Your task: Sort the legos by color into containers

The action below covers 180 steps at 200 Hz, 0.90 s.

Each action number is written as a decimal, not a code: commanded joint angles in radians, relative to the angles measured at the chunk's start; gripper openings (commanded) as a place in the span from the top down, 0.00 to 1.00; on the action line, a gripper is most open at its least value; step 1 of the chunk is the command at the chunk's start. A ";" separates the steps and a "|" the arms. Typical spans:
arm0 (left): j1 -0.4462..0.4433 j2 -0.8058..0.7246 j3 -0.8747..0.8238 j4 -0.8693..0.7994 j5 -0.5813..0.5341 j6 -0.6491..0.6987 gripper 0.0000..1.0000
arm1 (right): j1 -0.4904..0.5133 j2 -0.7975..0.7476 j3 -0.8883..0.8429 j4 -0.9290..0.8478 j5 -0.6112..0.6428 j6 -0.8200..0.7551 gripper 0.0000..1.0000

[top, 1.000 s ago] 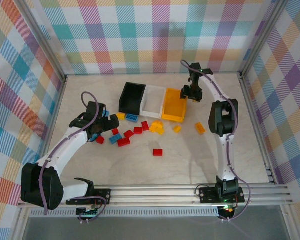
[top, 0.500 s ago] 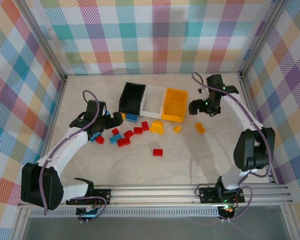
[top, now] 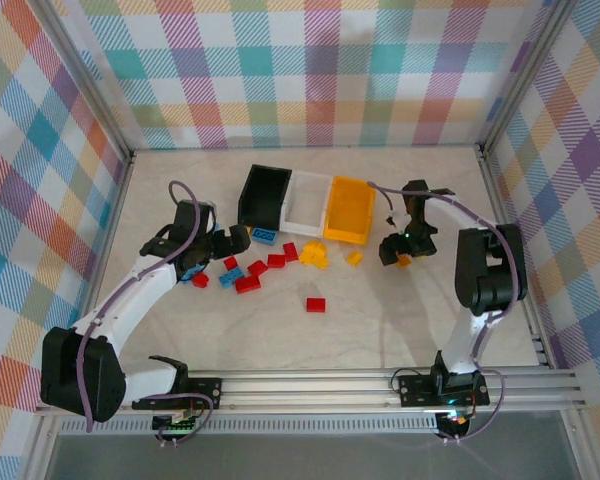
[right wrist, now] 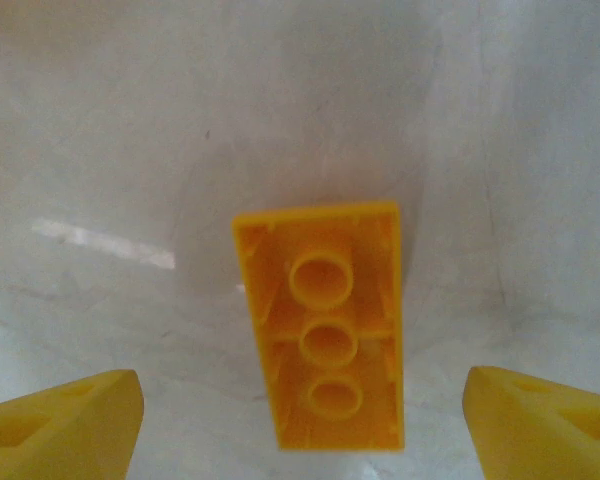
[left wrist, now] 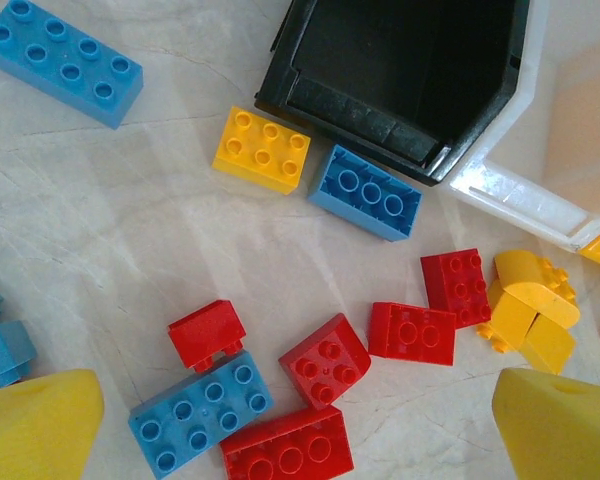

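Lego lot, three bins, two grippers.
Top view: left gripper (top: 223,243) over scattered legos (top: 263,266) near black bin (top: 265,195), white bin (top: 308,204), yellow bin (top: 350,210); right gripper (top: 393,252) beside them. Left wrist: fingertips (left wrist: 35,425) spread wide, holding nothing. Right wrist: jaws wide, upturned yellow brick (right wrist: 325,335) lay between, untouched.

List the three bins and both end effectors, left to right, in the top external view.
Left end effector → black rectangular plastic bin → white rectangular plastic bin → yellow-orange rectangular plastic bin → right end effector.
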 commanded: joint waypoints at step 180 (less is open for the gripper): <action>-0.014 -0.014 -0.007 -0.017 -0.008 -0.030 0.00 | 0.004 -0.207 0.072 -0.030 -0.131 0.216 0.66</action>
